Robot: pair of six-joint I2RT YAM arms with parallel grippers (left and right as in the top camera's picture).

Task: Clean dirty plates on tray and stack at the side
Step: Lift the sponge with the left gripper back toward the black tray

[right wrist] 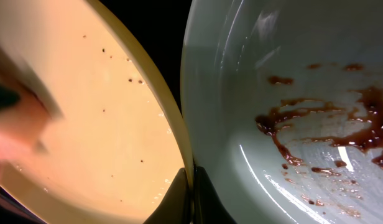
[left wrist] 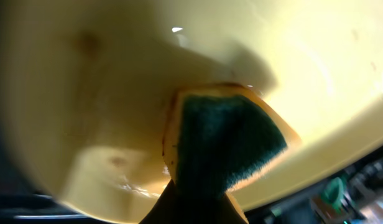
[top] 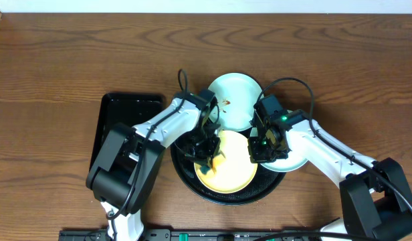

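Note:
The pale yellow plate (top: 234,173) lies on the round black tray (top: 223,198). My left gripper (top: 207,152) is shut on a green-and-yellow sponge (left wrist: 222,143), which presses onto the yellow plate (left wrist: 86,93). My right gripper (top: 261,148) is shut on the yellow plate's right rim (right wrist: 179,143), one finger on each side of it. A pale blue plate (right wrist: 291,124) with brown smears lies right beside that rim, at the tray's right edge (top: 293,161). A second pale blue plate (top: 236,100) with a small brown spot sits behind the tray. Small dark specks dot the yellow plate.
A smaller rectangular black tray (top: 126,124) rests on the wooden table to the left of the round tray. Both arms reach in from the front edge, and their cables loop over the plates.

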